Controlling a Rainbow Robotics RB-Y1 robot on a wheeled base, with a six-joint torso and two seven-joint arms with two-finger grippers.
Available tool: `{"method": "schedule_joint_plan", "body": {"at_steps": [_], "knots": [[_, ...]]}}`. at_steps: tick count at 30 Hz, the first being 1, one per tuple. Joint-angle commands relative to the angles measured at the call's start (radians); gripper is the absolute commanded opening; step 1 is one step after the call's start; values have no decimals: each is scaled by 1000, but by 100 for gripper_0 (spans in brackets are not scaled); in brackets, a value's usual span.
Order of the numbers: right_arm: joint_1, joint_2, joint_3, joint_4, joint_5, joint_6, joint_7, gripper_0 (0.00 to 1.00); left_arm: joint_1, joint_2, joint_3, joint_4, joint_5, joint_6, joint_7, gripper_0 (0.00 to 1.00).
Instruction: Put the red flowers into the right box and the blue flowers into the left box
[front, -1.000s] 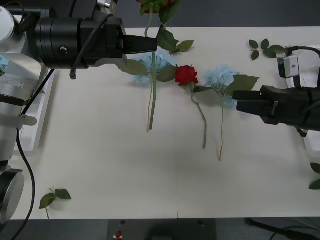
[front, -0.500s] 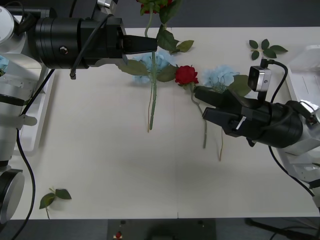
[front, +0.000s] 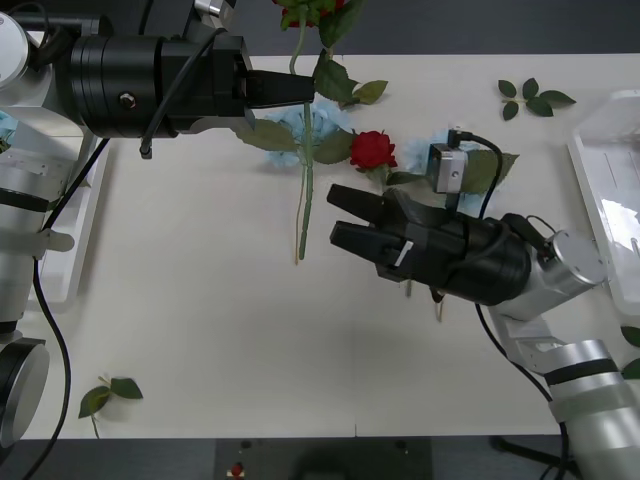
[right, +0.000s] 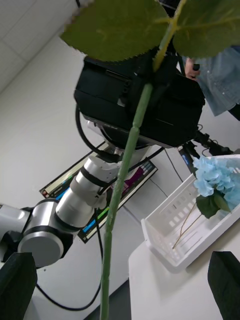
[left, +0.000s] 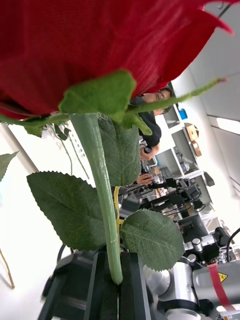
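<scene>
The left gripper hangs over the worktop's far edge, its fingers pressed together on the stem of a red rose. The bloom sits past the far edge above the fingers; the stem dangles toward the worktop's middle. In the left wrist view, that rose stands right above the clamped black fingers.

The right gripper hovers near the worktop's centre with its fingers spread, holding nothing, its tips just right of the hanging stem. A second red rose lies just beyond it. A blue hydrangea lies beneath the held stem.

The right wrist view shows the held stem between the parted fingers, and the left box, holding a blue hydrangea. The right box lies at the right edge.
</scene>
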Motion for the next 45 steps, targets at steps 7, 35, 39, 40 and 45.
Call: {"method": "schedule_joint_plan", "body": {"at_steps": [7,35,39,40,45], "knots": [[-76,69,142,-30,42,-177,24,100,-33,6,2,-17,10,-10,-44,0],[-105,72,164,-28,49,-278,24,0,-33,6,2,-17,10,-10,-44,0],[-106,72,161,-28,48,-279,24,0,-33,6,2,-17,10,-10,-44,57],[-106,72,159,-28,49,-279,24,0,-33,6,2,-17,10,-10,-44,75],[-109,67,158,-28,49,-281,22,0,-33,6,2,-17,10,-10,-44,100]]}}
